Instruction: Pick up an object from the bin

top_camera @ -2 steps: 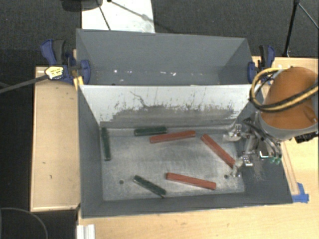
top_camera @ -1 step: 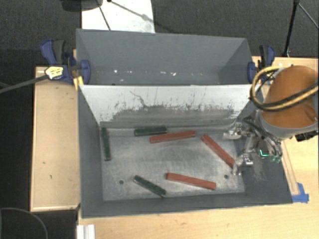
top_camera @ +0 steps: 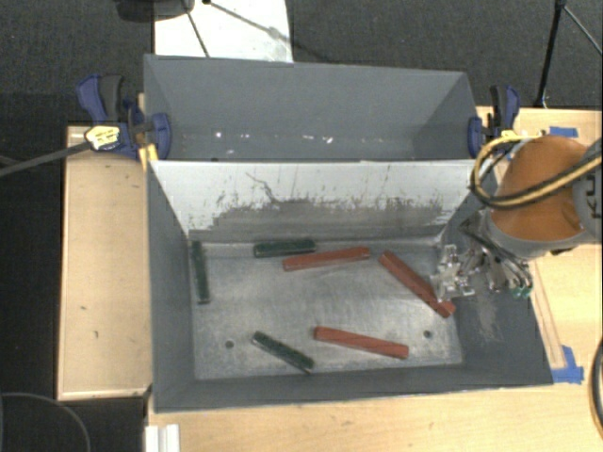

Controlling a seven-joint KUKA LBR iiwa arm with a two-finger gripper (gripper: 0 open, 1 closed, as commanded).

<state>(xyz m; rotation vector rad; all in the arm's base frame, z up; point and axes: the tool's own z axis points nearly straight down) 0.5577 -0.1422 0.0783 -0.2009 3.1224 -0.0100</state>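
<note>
Here, rightmost slim red-brown stick [top_camera: 412,280]

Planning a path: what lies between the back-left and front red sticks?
The camera view shows only bare bin floor between back-left red stick and front red stick.

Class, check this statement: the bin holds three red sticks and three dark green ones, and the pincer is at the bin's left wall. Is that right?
Not quite. The camera view shows the pincer at the right wall of the bin, not the left, by the lower end of the slanted red stick. The rest of the statement stands.
</note>
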